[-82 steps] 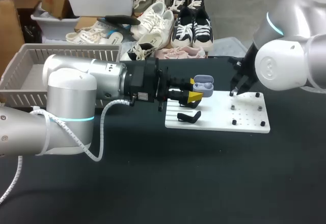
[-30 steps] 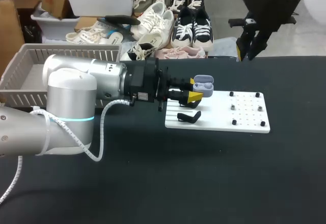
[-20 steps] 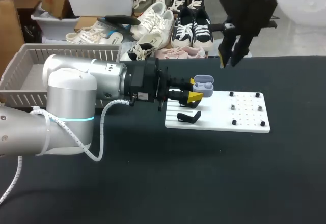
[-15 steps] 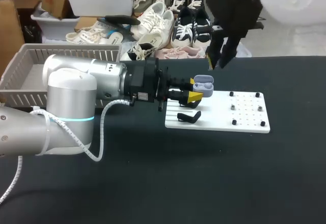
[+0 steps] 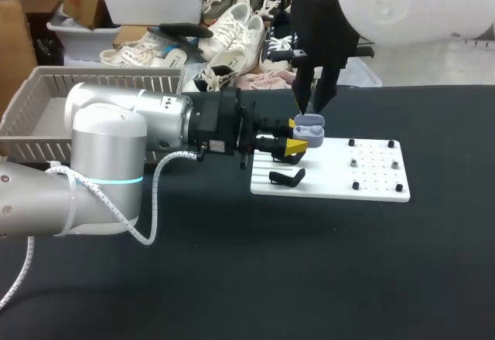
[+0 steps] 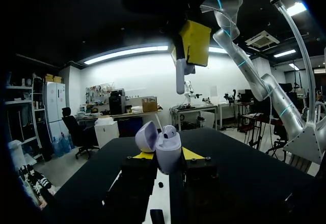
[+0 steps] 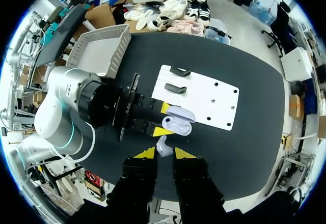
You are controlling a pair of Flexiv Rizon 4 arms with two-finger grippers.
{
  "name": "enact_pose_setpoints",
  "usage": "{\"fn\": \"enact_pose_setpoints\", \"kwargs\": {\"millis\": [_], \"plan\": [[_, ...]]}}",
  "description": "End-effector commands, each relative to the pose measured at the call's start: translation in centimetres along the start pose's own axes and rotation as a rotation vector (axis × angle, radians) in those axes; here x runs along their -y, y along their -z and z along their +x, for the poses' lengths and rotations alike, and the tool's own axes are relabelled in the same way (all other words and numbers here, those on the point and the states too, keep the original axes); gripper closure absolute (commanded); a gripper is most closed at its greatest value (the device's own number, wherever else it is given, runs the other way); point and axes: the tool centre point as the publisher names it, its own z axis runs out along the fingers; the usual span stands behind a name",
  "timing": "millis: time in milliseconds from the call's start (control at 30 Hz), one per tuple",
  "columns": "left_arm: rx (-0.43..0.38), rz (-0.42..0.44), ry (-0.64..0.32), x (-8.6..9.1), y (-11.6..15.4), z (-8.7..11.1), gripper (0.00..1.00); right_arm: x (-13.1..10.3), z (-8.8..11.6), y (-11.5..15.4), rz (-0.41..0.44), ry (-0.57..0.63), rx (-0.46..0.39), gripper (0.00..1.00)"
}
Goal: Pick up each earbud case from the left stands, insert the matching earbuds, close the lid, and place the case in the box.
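Our left gripper (image 5: pixel 295 136) is clamped on the earbud case (image 5: pixel 312 131), lid flipped open, held over the left end of the white board (image 5: pixel 371 178). Our right gripper (image 7: pixel 164 154) hangs directly above it, fingers pinched narrow on a white earbud (image 6: pixel 179 79), stem pointing down.

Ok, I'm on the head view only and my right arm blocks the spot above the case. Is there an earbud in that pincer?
Observer: Yes. The right wrist view shows a white earbud pinched between the yellow tips of the right pincer.
Operator: Is it in the case already?
Observer: No. In the left wrist view it hangs above the open earbud case, with a clear gap between them.
Operator: And is the case held firmly?
Observer: The same view shows the left pincer with a tip against each side of the case, whose lid is tilted back.
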Motion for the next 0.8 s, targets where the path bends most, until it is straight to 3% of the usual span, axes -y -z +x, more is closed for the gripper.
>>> {"fn": "enact_pose_setpoints", "kwargs": {"millis": [33, 567, 800], "plan": [[0.000, 0.002, 0.000, -0.1, 0.0, 0.0, 1.00, 0.0, 0.1, 0.1, 0.002, -0.002, 0.001, 1.00], [0.000, 0.002, 0.000, -0.1, 0.0, 0.0, 1.00, 0.7, -0.4, -1.4, -0.033, -0.019, 0.028, 1.00], [0.000, 0.002, 0.000, -0.1, 0.0, 0.0, 1.00, 0.7, -0.8, -1.9, -0.021, 0.036, 0.023, 1.00]]}}
